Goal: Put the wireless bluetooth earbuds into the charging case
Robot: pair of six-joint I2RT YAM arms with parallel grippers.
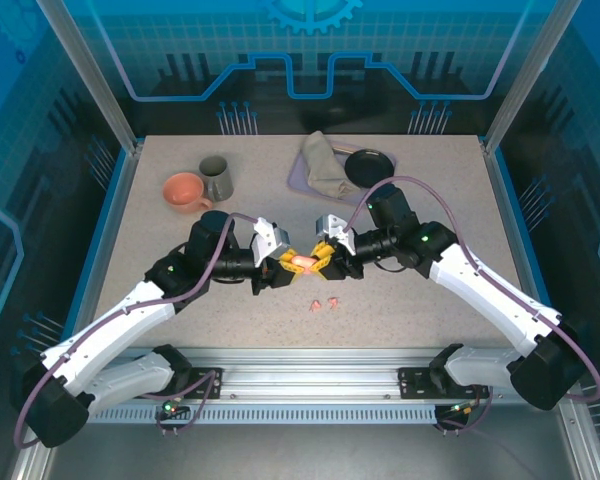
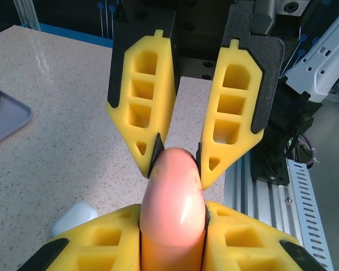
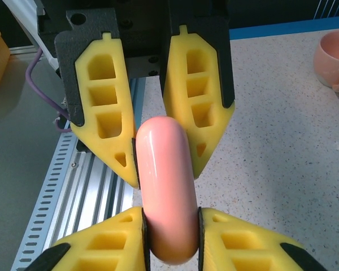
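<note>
The pink case (image 1: 302, 261) hangs above the bench (image 1: 430, 210) at centre and is held from both ends. The left fingers (image 1: 284, 263) are narrow and clamp its left end; the right fingers (image 1: 322, 258) clamp its right end. In each wrist view the yellow fingers press on both sides of the case w/ no gap.

The long axis of the case runs left-right, i.e. along the line from one wrist to the other, so any pull or twist between the arms acts along this same axis. The case looks closed, but I cannot find the seam in these views, so I cannot tell which end is the lid.

Two pink earbuds (image 1: 316, 304) lie on the bench just near of the case, a bit to the right, apart from the fingers and below them. The right arm is slightly nearer to them. Both arms are occupied, so I think the case must be opened and one side let go before an earbud can be picked.

Pose: both arms reach inward from the near corners, forearms low, wrists approx. level and pointing at each other.
</note>
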